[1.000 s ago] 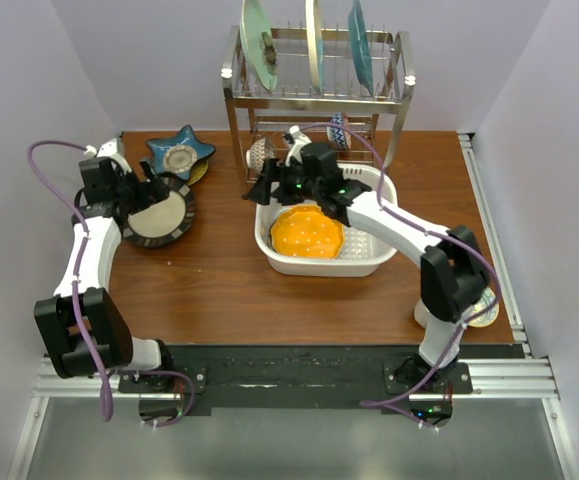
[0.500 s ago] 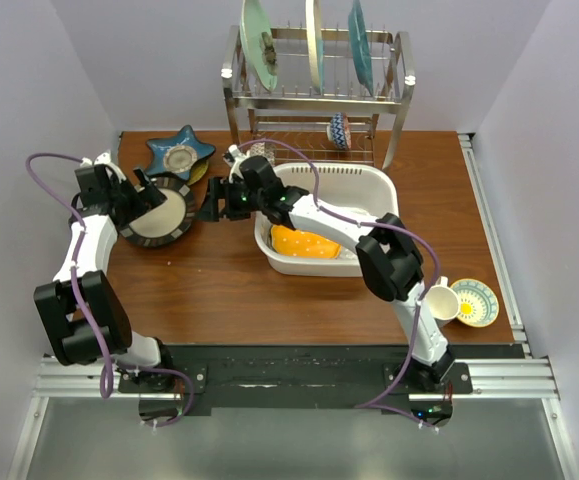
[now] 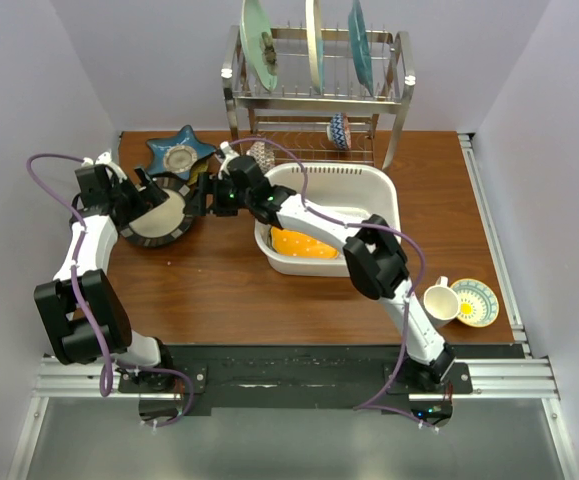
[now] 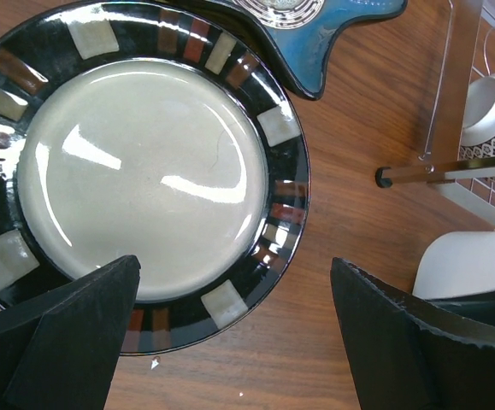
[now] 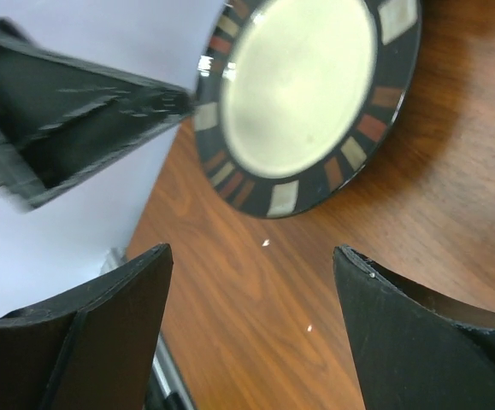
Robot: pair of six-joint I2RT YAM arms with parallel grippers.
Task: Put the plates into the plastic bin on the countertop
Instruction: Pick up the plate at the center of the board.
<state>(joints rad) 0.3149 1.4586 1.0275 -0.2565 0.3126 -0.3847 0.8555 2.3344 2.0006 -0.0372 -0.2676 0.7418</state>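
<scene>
Left gripper (image 4: 234, 295) and right gripper (image 5: 251, 273) hover open, empty, at the dark-rimmed plate (image 4: 144, 171), seemingly to lift it. An orange plate (image 3: 304, 243) lies in the bin (image 3: 392, 208).

My bench is a lab booth dressed as a kitchen: plain pale walls (image 3: 29, 80) box in the wood-grain countertop (image 3: 229, 290), an aluminium rail (image 3: 509, 379) runs along its near edge, and a steel dish rack (image 3: 314, 99) stands at its far edge.

The cream plate (image 4: 144, 171) has a black rim of tan and brown blocks; the bin (image 3: 385, 196) is white.
</scene>
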